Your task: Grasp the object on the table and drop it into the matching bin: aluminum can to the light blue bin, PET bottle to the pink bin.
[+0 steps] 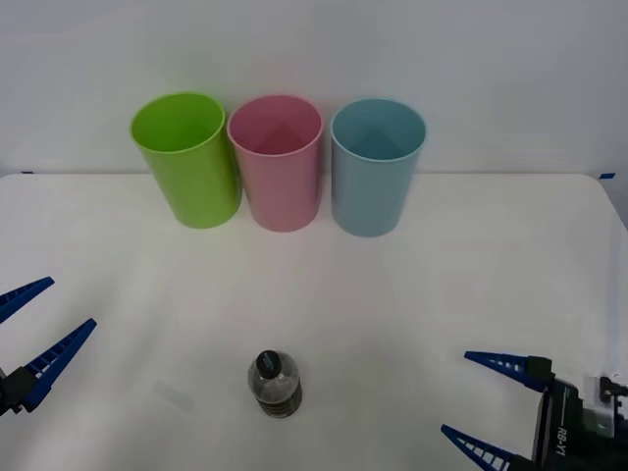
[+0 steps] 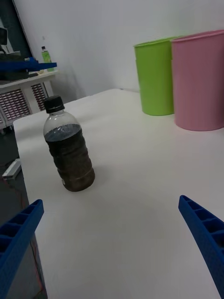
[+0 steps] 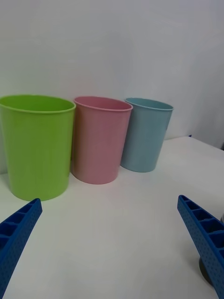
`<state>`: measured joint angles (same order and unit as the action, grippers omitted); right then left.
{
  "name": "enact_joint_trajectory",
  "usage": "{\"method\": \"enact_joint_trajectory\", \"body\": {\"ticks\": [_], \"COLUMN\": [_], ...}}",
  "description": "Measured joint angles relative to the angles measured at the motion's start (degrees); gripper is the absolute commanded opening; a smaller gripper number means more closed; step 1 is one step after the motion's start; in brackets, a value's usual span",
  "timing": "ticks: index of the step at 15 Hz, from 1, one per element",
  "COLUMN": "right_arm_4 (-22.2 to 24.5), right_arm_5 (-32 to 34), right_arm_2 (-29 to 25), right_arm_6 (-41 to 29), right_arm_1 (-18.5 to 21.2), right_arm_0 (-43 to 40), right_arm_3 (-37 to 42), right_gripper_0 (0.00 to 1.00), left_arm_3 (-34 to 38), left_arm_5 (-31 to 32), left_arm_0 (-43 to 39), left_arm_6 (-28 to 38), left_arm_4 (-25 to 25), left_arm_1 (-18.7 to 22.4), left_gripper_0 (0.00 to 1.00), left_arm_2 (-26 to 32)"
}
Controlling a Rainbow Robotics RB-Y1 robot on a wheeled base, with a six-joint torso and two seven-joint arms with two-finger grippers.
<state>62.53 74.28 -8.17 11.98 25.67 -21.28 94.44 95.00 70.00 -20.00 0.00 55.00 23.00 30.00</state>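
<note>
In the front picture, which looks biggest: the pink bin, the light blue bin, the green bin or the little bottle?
1. The green bin, pink bin and light blue bin look alike in size, so I won't rank them.
2. The PET bottle looks much the smallest.

In the front view, the left tool (image 1: 29, 339) is being cut by the picture's edge, so its body is not visible. The right tool (image 1: 481, 402) is also being cut at the lower corner. In the left wrist view, the PET bottle (image 3: 205, 273) is hiding behind one finger (image 3: 203, 233) of that tool. In the right wrist view, the pink bin (image 2: 198, 79) is running off the edge.
</note>
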Motion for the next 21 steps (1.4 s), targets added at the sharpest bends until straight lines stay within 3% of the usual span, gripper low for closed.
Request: {"method": "enact_joint_trajectory", "body": {"ticks": [8,12,21], "right_arm_4": [1.0,0.76,0.87], "right_arm_5": [-2.11,-7.96,-17.59], "right_arm_2": [13.57,19.08,29.88], "right_arm_6": [4.74,10.36,11.13], "right_arm_1": [-0.01,-0.01,-2.02], "right_arm_0": [11.9,14.43,18.18], "right_arm_3": [-9.62,-10.24,-10.24], "right_gripper_0": [1.0,1.0,1.0], "left_arm_3": [0.01,0.0,0.0], "left_arm_5": [0.0,0.0,0.0], "left_arm_0": [0.0,0.0,0.0], "left_arm_6": [0.0,0.0,0.0], "left_arm_4": [0.0,0.0,0.0], "left_arm_1": [0.0,0.0,0.0], "left_gripper_0": [1.0,1.0,1.0], "left_arm_2": [0.0,0.0,0.0]}}
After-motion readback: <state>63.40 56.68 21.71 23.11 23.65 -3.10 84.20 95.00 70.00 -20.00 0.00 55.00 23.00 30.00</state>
